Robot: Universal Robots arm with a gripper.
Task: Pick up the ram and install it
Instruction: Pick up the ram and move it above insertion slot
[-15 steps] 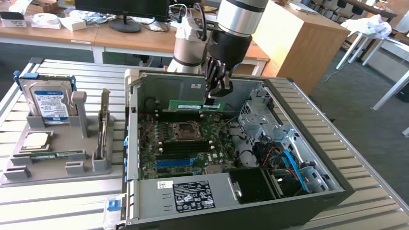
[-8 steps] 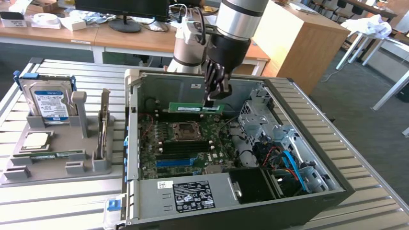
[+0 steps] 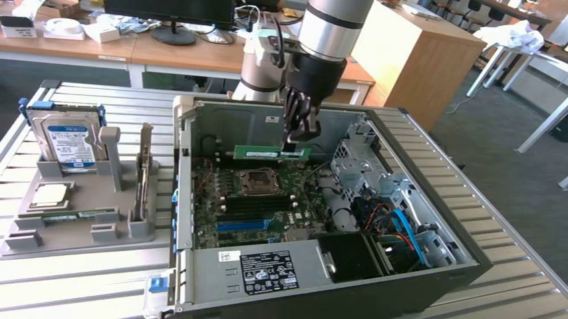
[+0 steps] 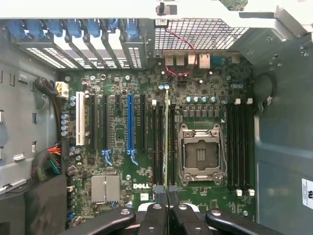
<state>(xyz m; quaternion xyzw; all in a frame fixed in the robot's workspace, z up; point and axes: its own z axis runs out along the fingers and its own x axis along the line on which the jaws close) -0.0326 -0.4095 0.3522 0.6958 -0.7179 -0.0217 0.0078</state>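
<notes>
The ram [image 3: 266, 153] is a long green stick with a white sticker, hanging level above the motherboard [image 3: 233, 229] inside the open computer case [image 3: 417, 143]. My gripper [image 3: 296, 146] comes straight down from above and is shut on the stick's end towards the exterior view's right. In the wrist view the ram [image 4: 167, 142] appears edge-on as a thin green line running out from my gripper [image 4: 167, 192]. It lines up over the black memory slots [image 4: 159, 142] beside the CPU socket [image 4: 201, 154].
On the exterior view's left, a grey fixture tray [image 3: 80, 236] holds a blue-labelled hard drive [image 3: 64, 141], a CPU chip [image 3: 49, 195], a second green stick [image 3: 71, 216] lying flat and a thin board on edge [image 3: 143, 173]. Case walls, drive cages [image 3: 360, 156] and cables [image 3: 395, 222] ring the motherboard.
</notes>
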